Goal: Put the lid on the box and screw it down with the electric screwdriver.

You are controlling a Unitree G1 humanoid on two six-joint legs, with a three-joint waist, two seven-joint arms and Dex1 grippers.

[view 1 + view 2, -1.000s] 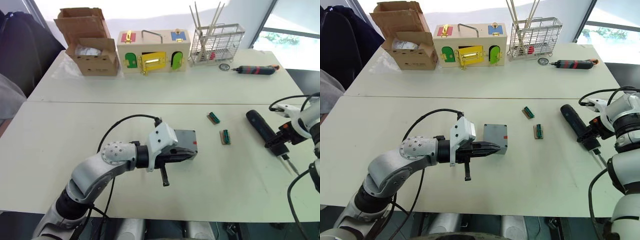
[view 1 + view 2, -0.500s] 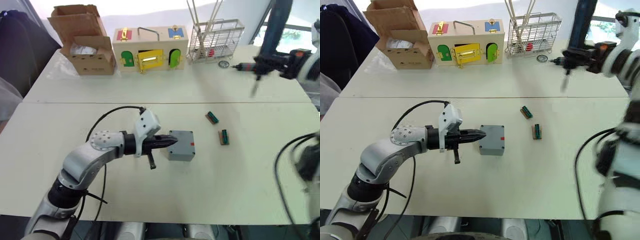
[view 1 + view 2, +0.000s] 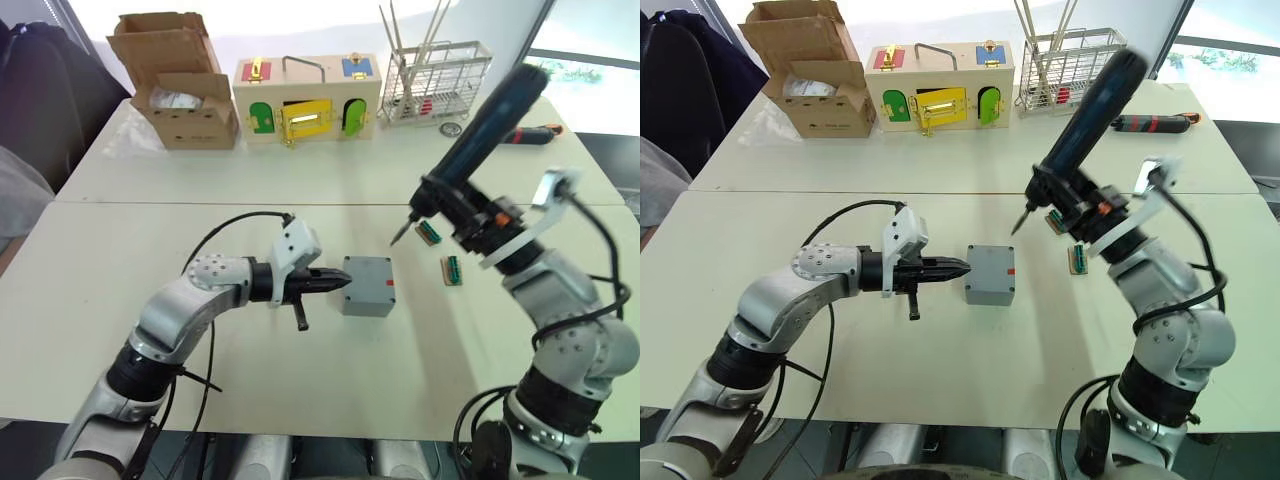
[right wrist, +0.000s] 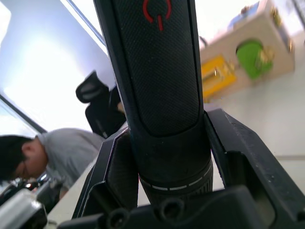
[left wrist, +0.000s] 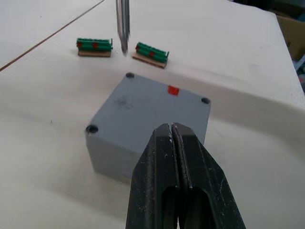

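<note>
Left gripper [image 3: 345,281] closed on nothing, fingers pressed together, tip just beside the box's [image 3: 367,285] left side; can't tell if touching. Box sits mid tabletop [image 3: 120,290], lid [image 5: 143,107] already on it, corner screw holes visible, red mark on the far-right side. Right gripper [image 4: 164,157] clamped around the screwdriver [image 3: 478,130], held tilted in the air, bit [image 3: 400,232] pointing down over the tabletop, beyond the box's far right corner, apart from it. Two green connector pieces [image 3: 428,234] [image 3: 451,271] lie right of the box. Along the far edge: cardboard box [image 3: 180,95], wooden box [image 3: 307,100], wire rack [image 3: 432,85], red-black screwdriver [image 3: 530,134]. Person [image 4: 43,152] in the right wrist view.
</note>
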